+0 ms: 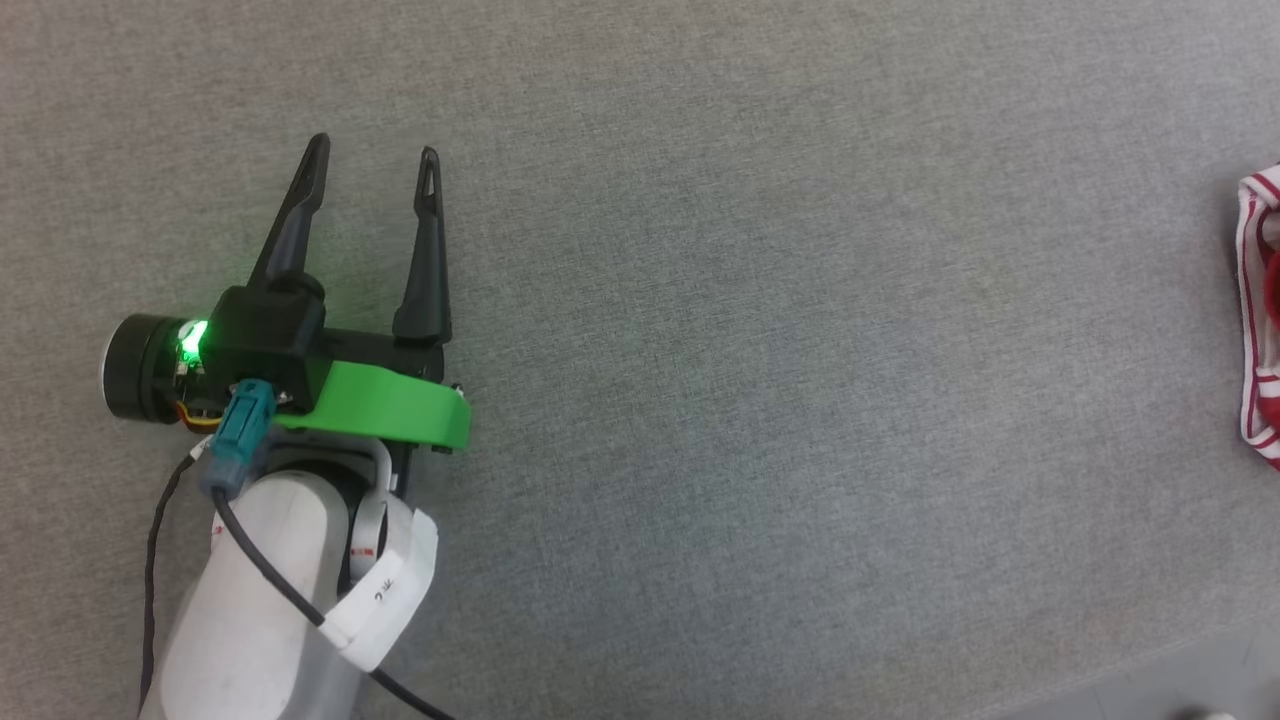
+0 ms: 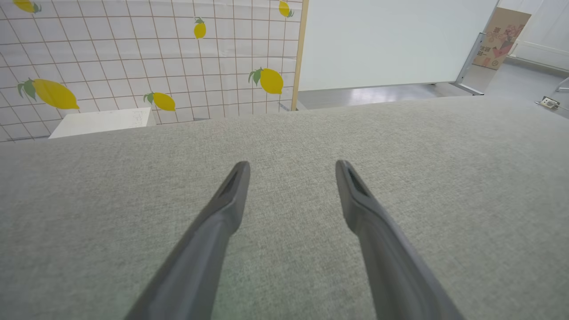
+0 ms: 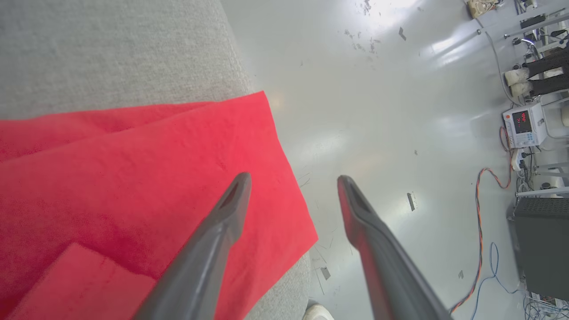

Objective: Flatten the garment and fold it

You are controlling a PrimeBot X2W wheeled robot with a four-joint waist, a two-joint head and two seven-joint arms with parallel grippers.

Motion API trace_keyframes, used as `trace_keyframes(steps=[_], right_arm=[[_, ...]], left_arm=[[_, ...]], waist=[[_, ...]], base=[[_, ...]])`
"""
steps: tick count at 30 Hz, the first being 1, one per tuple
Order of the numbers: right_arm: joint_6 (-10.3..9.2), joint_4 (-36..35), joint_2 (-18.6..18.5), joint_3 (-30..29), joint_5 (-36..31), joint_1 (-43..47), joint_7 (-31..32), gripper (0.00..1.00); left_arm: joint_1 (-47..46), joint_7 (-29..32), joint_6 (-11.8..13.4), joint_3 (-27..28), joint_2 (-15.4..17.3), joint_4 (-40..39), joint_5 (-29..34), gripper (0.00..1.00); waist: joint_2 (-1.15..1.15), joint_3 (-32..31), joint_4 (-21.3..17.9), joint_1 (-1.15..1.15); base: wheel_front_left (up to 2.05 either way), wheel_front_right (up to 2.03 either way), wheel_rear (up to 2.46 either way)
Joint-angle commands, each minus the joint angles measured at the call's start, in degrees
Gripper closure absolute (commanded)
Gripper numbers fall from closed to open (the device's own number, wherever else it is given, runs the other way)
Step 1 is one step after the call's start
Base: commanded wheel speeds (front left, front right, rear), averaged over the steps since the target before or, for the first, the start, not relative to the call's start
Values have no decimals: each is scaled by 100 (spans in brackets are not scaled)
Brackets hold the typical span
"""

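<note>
Shows the garment (image 3: 133,169) in flat red layers at the edge of the counter (image 1: 750,300): seemingly folded, at least partly. Has the right gripper (image 3: 294,177) above it, jaws released; the left gripper (image 1: 375,148) over bare counter, jaws spread, empty. Leaves any last fold unconfirmed.

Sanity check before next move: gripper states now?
Left gripper: open, empty.
Right gripper: open, empty, above the edge of the shirt.

The garment (image 1: 1258,310) lies on the table (image 1: 750,300), well right of the left claw (image 1: 375,148).
</note>
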Motion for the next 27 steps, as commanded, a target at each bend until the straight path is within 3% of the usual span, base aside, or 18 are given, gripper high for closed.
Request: trace_keyframes(steps=[1,8,17,22,27], right_arm=[[-11,92,0,-52,15,-143,-183,0],[-11,-409,-49,258,687,-432,-1095,0],[-11,-2623,298,1060,1901,-226,-1838,0],[-11,-3694,925,1015,1938,213,-2172,0],[-11,-4515,1857,685,1510,995,-2520,0]], left_arm=[[41,-60,46,29,31,4,9,0],[339,-505,140,207,-122,217,-304,0],[755,-935,247,530,-338,386,-701,0],[991,-997,267,730,-342,402,-850,0],[1203,-1013,280,870,-334,467,-984,0]], waist=[[0,-105,45,-2],[0,-835,163,-2],[0,-2033,706,-2],[0,-2533,1105,-2],[0,-2917,1471,-2]], base=[[0,0,0],[0,0,0],[0,0,0],[0,0,0],[0,0,0]])
